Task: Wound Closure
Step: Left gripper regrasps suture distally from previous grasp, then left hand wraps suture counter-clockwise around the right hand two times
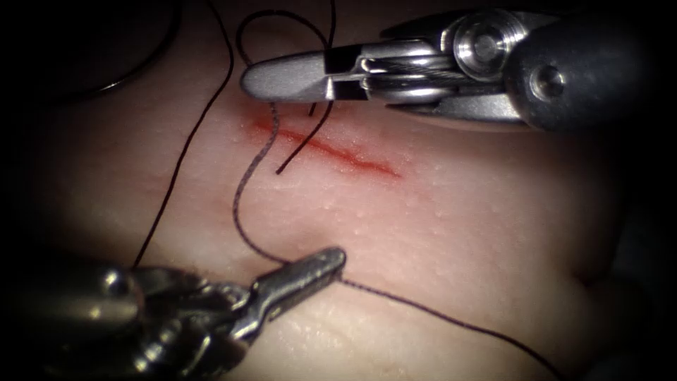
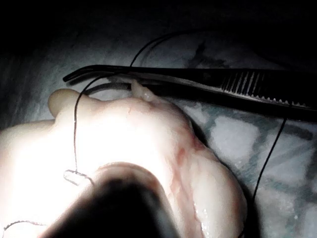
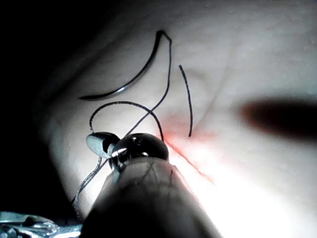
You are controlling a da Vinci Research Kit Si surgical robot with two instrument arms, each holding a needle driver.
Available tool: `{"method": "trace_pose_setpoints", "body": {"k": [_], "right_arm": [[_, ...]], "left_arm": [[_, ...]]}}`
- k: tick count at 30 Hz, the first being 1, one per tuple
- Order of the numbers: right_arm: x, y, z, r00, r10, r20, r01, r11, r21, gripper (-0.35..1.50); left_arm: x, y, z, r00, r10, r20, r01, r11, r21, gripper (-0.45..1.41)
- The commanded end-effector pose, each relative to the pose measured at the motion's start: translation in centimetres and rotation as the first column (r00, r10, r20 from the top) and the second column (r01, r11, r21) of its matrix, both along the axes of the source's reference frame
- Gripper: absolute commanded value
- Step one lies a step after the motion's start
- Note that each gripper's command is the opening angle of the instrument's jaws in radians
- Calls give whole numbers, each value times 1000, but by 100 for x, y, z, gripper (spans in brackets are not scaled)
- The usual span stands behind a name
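The cut runs red across the tissue. My left tool is shut on the thread below the cut. That strand rises to the cut's left end and also trails off to the lower right. My right tool lies shut above the cut, with thread loops passing behind it; a short cut end of thread crosses the cut beneath it. The curved needle lies free on the tissue, left of the cut, held by neither tool. The right jaws' tip lies near a thread loop.
A pair of steel forceps lies beside the tissue's edge. A long strand runs down the tissue left of the cut. Red fluid stains the cut's margins.
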State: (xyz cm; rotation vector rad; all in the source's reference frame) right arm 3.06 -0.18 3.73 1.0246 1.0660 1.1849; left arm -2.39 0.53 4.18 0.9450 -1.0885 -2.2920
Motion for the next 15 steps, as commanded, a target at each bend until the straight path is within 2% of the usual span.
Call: {"method": "trace_pose_setpoints", "body": {"k": [1, 9, 15], "right_arm": [[1, -7, 3, 1000, 2, -1, -2, 1000, 2, -35], [-16, -18, -1, 1000, 21, -9, -21, 1000, 2, -35], [-19, -32, -4, 999, 29, -24, -29, 1000, -4, -35]], "left_arm": [[2, -12, 2, 1000, 1, -9, -1, 1000, 6, -45], [65, -27, -14, 999, -12, -49, 14, 1000, 28, -45], [103, -22, -18, 997, -27, -77, 29, 999, 36, -45]]}}
